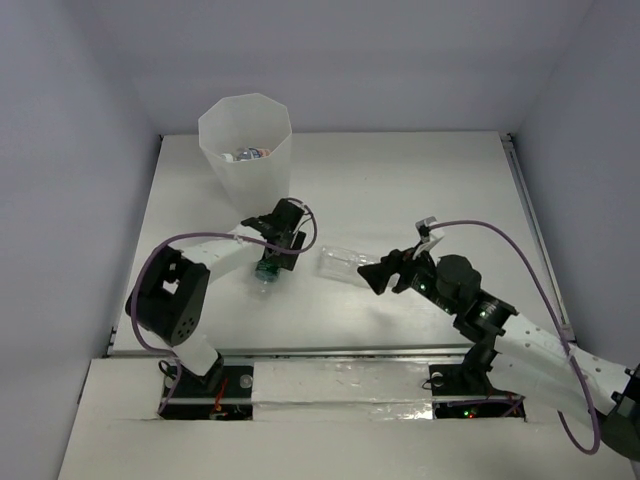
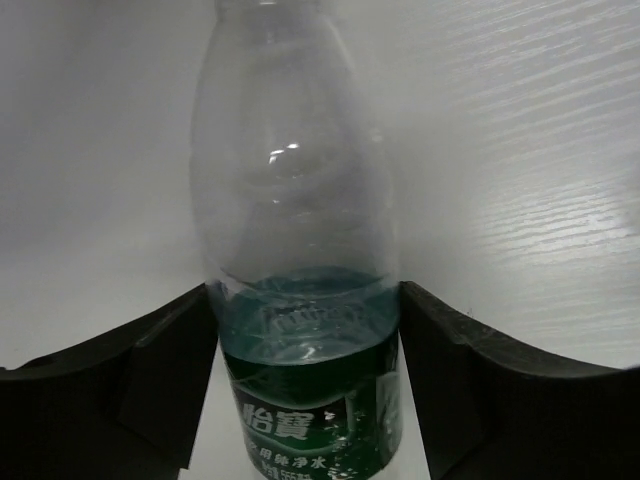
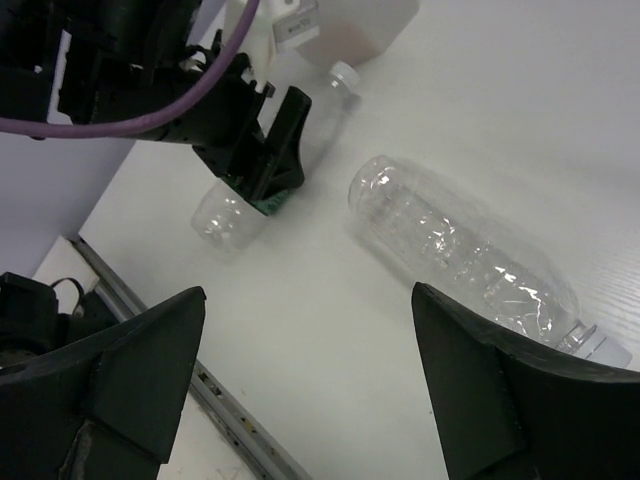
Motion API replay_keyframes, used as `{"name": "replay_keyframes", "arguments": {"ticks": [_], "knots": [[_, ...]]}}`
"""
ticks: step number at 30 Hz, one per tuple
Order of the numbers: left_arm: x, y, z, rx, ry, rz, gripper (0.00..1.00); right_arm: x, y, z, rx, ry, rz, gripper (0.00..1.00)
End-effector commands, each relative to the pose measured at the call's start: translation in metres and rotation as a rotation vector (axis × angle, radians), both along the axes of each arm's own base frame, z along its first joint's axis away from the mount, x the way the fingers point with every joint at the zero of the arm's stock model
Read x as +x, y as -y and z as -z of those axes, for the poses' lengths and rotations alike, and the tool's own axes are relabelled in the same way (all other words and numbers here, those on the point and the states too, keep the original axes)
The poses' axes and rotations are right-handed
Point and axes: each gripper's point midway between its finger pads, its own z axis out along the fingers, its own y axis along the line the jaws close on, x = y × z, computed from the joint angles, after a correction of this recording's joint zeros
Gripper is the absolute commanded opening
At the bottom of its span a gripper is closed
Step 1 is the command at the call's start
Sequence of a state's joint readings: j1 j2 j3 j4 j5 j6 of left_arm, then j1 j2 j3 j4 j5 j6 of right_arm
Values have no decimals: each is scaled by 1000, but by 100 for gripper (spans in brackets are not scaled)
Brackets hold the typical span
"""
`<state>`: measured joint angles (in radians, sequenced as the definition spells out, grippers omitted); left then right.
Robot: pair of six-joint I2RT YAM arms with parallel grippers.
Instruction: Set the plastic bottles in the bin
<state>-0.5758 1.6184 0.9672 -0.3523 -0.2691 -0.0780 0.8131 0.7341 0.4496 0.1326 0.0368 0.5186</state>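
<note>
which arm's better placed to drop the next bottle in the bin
Left arm. Its jaws press both sides of the green-label bottle, close to the bin. The right arm has open jaws above the clear bottle, lying farther away.

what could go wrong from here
The left hand pinches the green-label bottle on its smooth wall; it may squash or slip on lifting. The bin stands close behind that hand, so a swing could tip it. The clear bottle lies on its side by the open right hand and may roll.
</note>
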Motion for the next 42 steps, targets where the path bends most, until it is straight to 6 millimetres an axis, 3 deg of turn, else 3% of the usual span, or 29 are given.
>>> {"name": "replay_keyframes", "arguments": {"ticks": [1,5,7,10,13,19,20,21,22,23,26,30,34,38,42], "knots": [[10,-4,-19,14,52,-36,65,4,-6,-12,18,4,5,88],[9,-3,-33,-22,86,-41,53,11,-5,2,-48,-38,30,77],[7,3,-40,-65,97,-26,48,9,-13,7,-71,-54,-15,74],[9,16,-73,-188,184,-6,45,4,-28,12,-78,-75,-93,76],[2,38,-118,-373,269,63,44,13,-36,22,-102,-101,-86,84],[-15,61,-254,-675,536,190,44,37,-42,41,-216,-139,-28,94],[-20,64,-298,-746,618,224,44,38,-39,48,-252,-158,-19,94],[-20,65,-326,-792,688,240,44,45,-42,46,-288,-146,-19,96],[-22,64,-349,-825,739,243,44,49,-39,50,-339,-151,-8,96],[-25,61,-385,-874,813,247,44,49,-31,60,-415,-181,4,96],[-24,54,-444,-936,965,233,44,66,-24,54,-527,-166,59,96],[-8,40,-484,-941,1094,130,44,74,-25,61,-642,-175,32,99],[7,24,-517,-957,1234,49,44,77,-27,84,-747,-213,-13,100],[44,-6,-529,-874,1323,-51,43,79,-27,104,-817,-236,-37,100],[86,-31,-523,-824,1333,-113,42,84,-25,118,-876,-263,-36,100]]}}
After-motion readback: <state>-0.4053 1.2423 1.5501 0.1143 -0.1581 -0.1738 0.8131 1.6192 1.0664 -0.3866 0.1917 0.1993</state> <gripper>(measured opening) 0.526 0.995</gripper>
